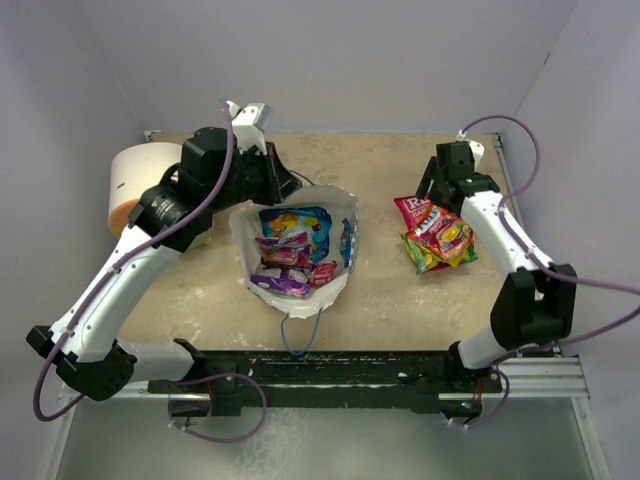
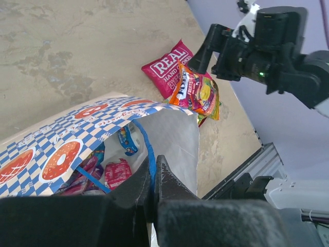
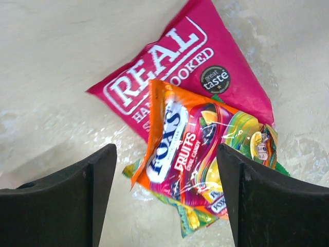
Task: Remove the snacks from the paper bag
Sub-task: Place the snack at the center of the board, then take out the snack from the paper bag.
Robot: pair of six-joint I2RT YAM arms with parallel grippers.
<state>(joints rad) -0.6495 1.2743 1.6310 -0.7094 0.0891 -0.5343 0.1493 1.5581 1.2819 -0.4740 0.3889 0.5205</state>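
Observation:
The blue-and-white checkered paper bag lies open in the middle of the table, its cream inside showing. Several snacks, blue, pink and purple, lie inside it. My left gripper is at the bag's far rim, shut on its blue cord handle; the bag's checkered side shows in the left wrist view. My right gripper is open and empty, hovering over a pile on the table: a pink-red REAL packet, an orange Fox's Fruits packet on top of it, and a yellow-green packet underneath.
A white-and-orange cylinder stands at the far left behind the left arm. The black base rail runs along the near edge. Purple walls close the back and sides.

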